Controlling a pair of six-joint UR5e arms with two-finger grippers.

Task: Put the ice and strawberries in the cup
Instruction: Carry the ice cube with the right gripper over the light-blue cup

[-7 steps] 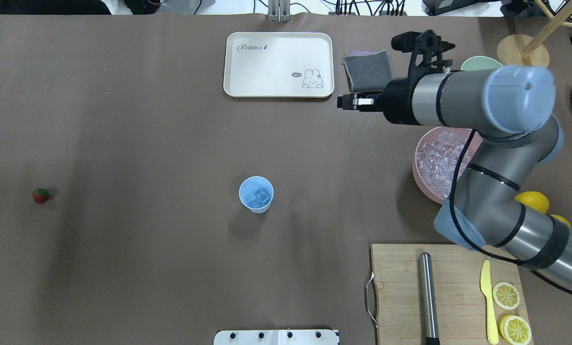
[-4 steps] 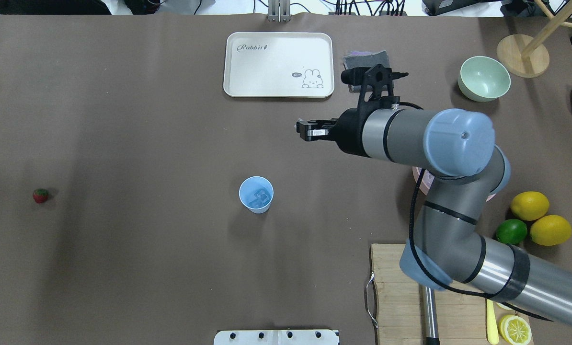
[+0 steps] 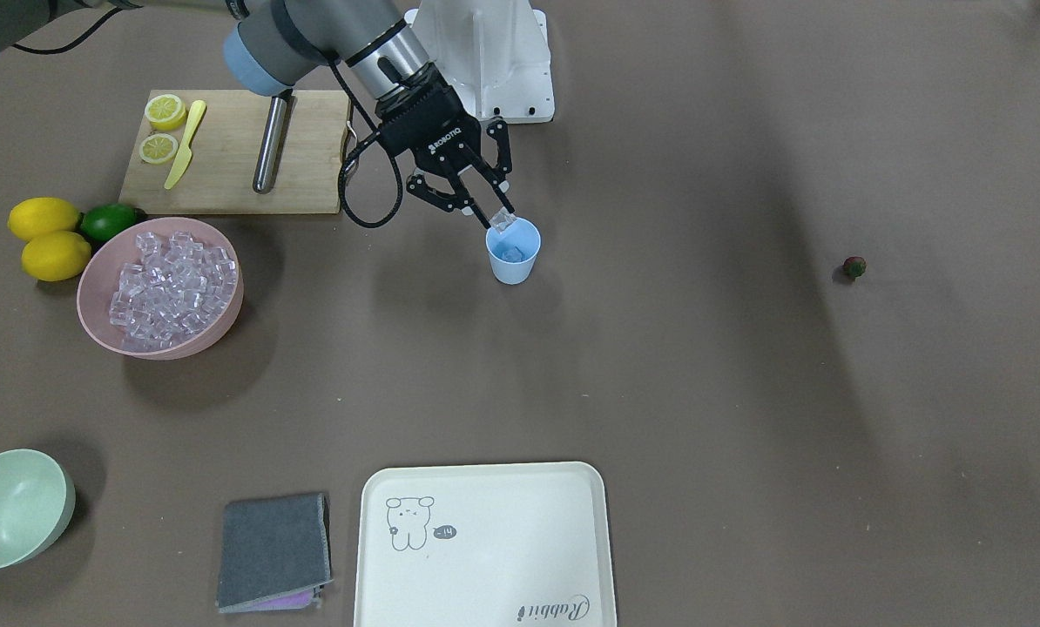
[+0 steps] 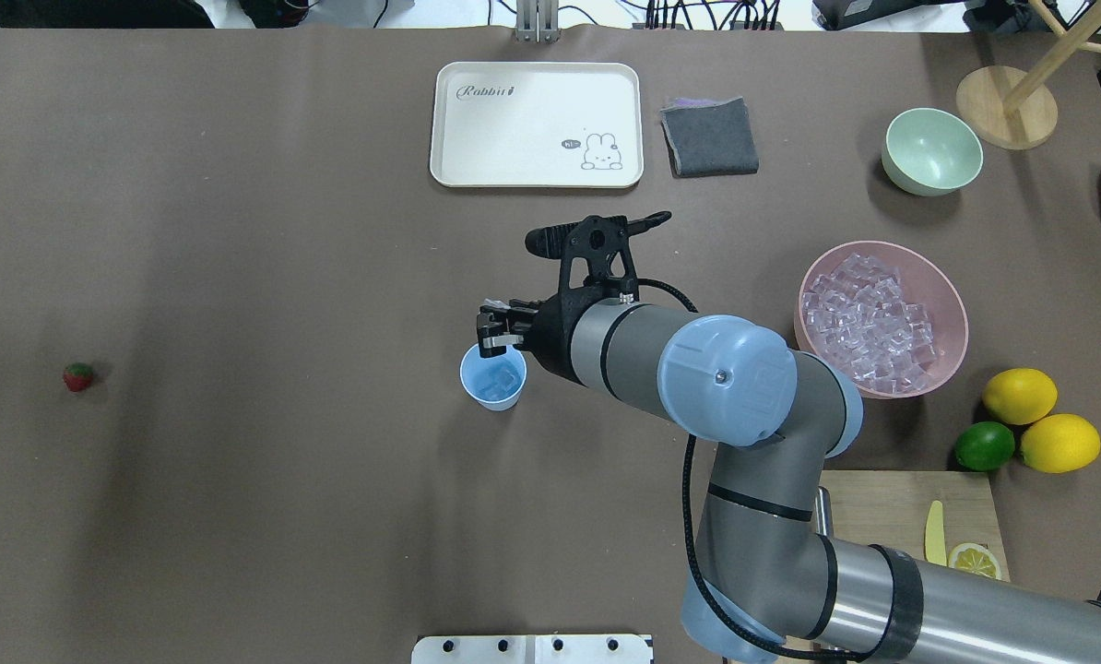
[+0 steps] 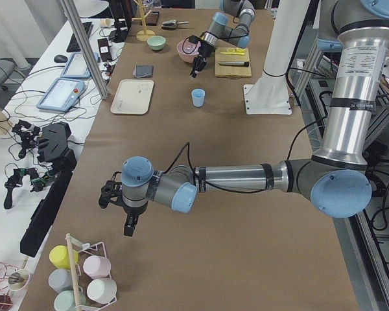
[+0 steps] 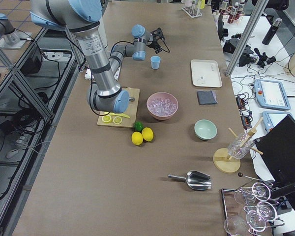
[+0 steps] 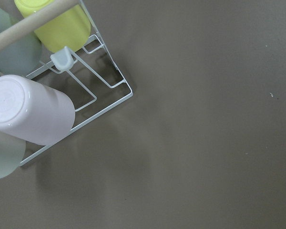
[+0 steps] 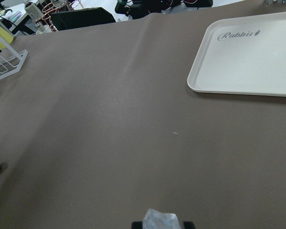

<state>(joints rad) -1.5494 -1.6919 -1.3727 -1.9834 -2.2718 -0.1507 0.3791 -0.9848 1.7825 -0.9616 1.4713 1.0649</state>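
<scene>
1. The right claw (image 3: 500, 218) pinches one clear glassy ice cube (image 3: 503, 223) just above the small light blue plastic cup (image 3: 513, 259), which stands mid-way on the brown worktop (image 3: 703, 392) with ice already inside
2. The cube hangs near the rim, so I think the claw should centre over the mouth and go low before it opens
3. The tiny dark red strawberry (image 3: 854, 266) lies well apart from the cup
4. For the left claw (image 5: 128, 227), I cannot tell if it is open
</scene>
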